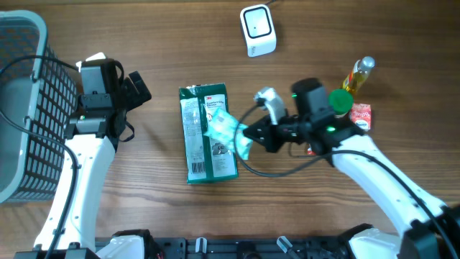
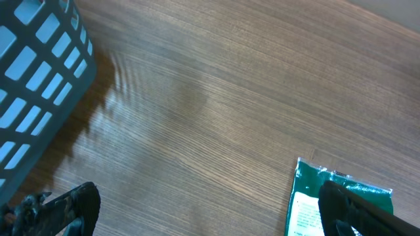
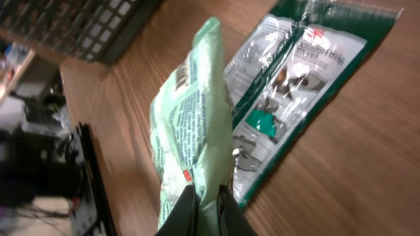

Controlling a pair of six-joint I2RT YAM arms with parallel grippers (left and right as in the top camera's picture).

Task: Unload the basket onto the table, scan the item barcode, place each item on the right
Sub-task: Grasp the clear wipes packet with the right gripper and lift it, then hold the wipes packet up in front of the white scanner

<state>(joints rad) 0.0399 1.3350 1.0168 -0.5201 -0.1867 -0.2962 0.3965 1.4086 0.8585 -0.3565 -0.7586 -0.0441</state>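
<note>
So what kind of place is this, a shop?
Probably a pretend shop checkout set up on a wooden table: there is a white scanner, a grey basket, and packaged goods like the light green pouch.

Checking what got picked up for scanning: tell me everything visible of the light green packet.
The light green packet is a soft, crinkled plastic pouch with small dark print and what looks like a barcode near one edge. The right gripper is shut on one end, holding it out over the dark green pack lying flat on the table. Whether it touches that pack is unclear.
</note>
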